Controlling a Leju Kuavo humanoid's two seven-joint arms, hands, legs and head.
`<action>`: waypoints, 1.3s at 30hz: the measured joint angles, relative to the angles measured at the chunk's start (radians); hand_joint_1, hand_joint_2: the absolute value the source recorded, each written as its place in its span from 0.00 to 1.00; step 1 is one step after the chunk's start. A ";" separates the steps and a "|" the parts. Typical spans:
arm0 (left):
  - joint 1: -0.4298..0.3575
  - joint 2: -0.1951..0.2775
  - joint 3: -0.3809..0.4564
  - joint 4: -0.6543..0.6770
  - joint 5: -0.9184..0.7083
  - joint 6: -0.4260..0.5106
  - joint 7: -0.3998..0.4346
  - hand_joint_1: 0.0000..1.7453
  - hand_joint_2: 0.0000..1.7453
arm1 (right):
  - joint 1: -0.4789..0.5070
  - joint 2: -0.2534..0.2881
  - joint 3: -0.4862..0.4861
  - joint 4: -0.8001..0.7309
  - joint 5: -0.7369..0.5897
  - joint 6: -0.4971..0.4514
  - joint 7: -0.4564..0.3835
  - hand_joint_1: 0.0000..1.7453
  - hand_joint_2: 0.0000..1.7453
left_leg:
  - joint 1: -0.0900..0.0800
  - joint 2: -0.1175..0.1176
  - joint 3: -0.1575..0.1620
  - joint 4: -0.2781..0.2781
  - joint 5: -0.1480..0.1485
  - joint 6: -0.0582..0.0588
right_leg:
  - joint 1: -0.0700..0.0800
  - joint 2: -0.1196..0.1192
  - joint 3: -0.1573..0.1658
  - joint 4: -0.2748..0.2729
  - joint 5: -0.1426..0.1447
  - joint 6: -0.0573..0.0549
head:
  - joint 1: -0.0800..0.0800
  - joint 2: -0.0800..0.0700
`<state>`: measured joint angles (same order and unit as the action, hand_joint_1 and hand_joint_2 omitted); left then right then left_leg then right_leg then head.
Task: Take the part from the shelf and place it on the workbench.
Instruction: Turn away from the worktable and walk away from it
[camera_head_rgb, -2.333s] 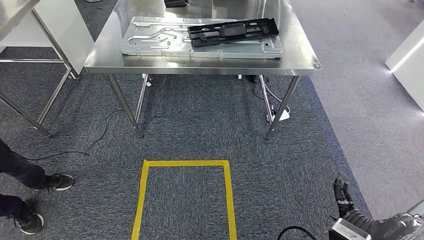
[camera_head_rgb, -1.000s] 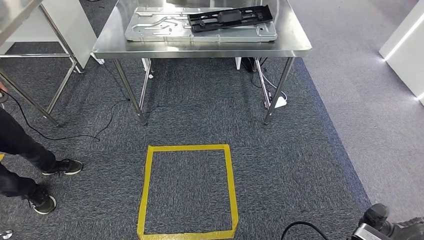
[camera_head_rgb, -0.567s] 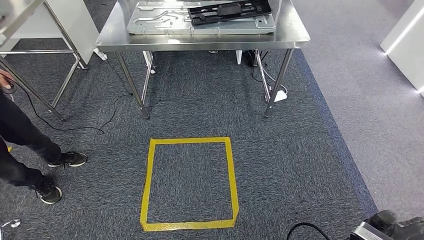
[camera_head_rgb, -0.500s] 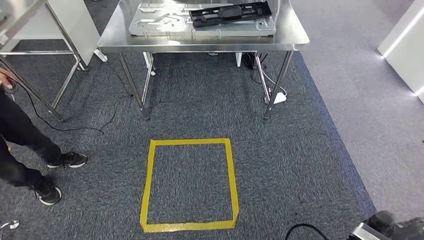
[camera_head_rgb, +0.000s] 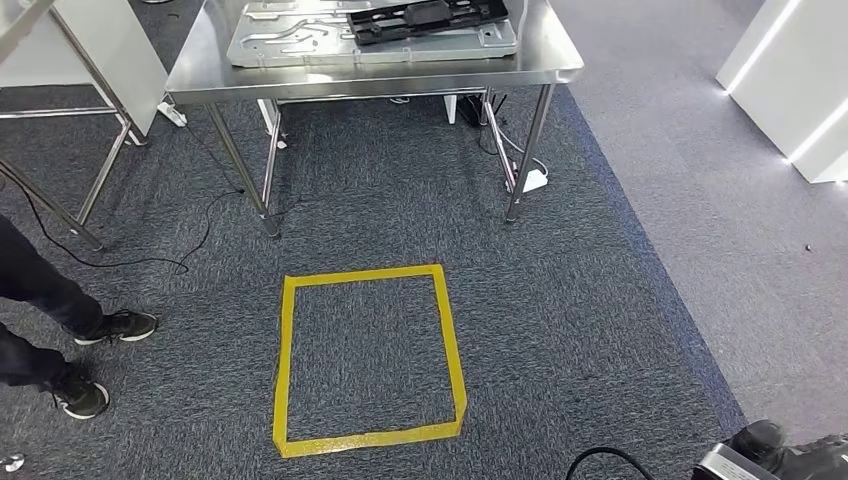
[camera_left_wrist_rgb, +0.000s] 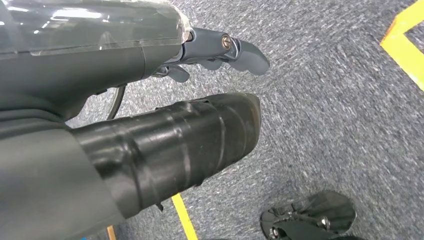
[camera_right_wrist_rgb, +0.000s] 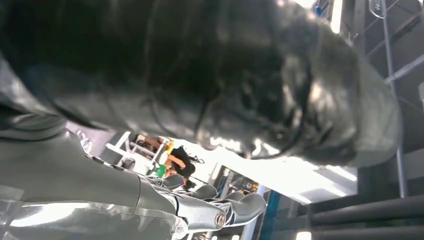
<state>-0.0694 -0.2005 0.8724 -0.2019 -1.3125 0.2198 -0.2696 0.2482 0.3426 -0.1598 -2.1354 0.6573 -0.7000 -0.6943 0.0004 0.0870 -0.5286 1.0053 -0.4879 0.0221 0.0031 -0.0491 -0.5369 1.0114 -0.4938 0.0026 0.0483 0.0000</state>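
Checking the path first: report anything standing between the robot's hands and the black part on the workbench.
Nothing visible blocks the way. Between the robot and the workbench lies bare carpet with a flat yellow tape square; the black part sits on a silver plate. A person's shoes stand off to the left.

No legible text, labels, brands, numbers or signs anywhere.
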 joint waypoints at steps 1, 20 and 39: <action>-0.001 0.000 0.000 0.000 0.000 0.001 0.000 0.00 0.00 | 0.000 0.000 0.000 0.000 0.000 0.000 0.000 0.00 0.00 | 0.001 0.002 0.000 0.003 -0.003 -0.005 | -0.003 0.008 -0.002 -0.002 0.004 -0.005 | 0.000 0.000; 0.004 0.000 0.001 0.000 0.003 0.007 0.009 0.00 0.00 | 0.006 0.002 0.004 0.008 -0.001 0.000 0.000 0.00 0.00 | 0.015 -0.089 0.014 -0.016 -0.001 0.021 | -0.009 0.083 -0.119 0.148 -0.041 0.020 | 0.005 0.000; 0.008 0.001 0.008 0.000 -0.001 0.009 0.013 0.00 0.00 | 0.030 0.006 0.003 0.009 -0.020 0.000 0.000 0.00 0.00 | 0.014 -0.079 -0.104 0.266 -0.136 -0.030 | -0.009 0.091 -0.038 0.004 0.033 -0.025 | 0.004 0.000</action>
<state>-0.0612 -0.1999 0.8804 -0.2018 -1.3130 0.2285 -0.2566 0.2787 0.3484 -0.1571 -2.1260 0.6371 -0.7003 -0.6943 0.0142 0.0079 -0.6329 1.2709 -0.6237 -0.0079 -0.0058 0.0424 -0.5754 1.0155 -0.4605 -0.0228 0.0526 0.0000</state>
